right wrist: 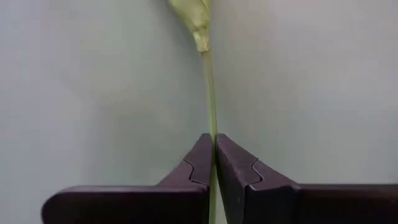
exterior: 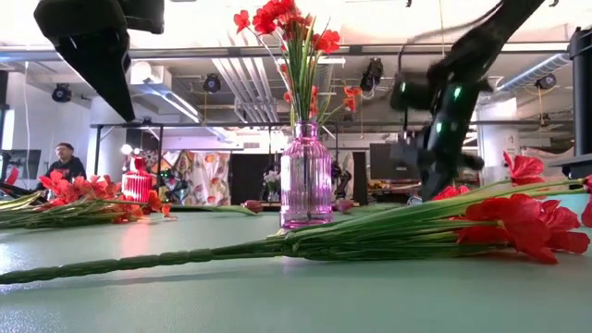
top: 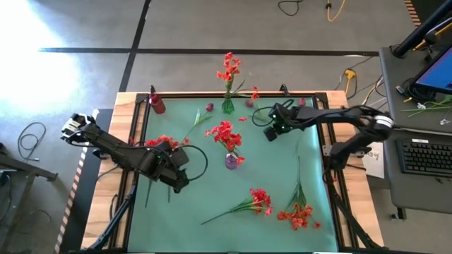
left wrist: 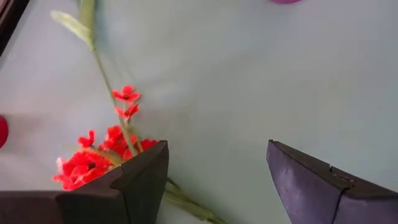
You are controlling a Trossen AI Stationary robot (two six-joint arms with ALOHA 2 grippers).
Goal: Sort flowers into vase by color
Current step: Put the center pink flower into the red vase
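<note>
Red flowers stand in a green vase (top: 227,106) at the far edge and in a purple vase (top: 232,161) at mid-mat. More red flowers lie flat: one spray (top: 164,142) at the left, one (top: 251,203) near the middle, one (top: 299,214) at the near right. My right gripper (top: 269,134) hangs right of the green vase, shut on a thin green stem (right wrist: 210,87) with a pale green tip (right wrist: 194,15); no bloom on it shows. My left gripper (top: 178,185) is open above the mat, with the left spray (left wrist: 93,158) beside one finger. My right gripper pinches the thin green stem (right wrist: 212,118) between its two fingertips. The fingers slant down from above, and the stem runs on past them, away from the gripper. Whether the stem is clear of the mat, I cannot tell.
A red vase (top: 157,104) stands at the far left corner of the green mat (top: 282,176). Small dark buds (top: 209,107) lie near the green vase. In the low view a long spray (exterior: 388,236) lies across the front of the purple vase (exterior: 305,190).
</note>
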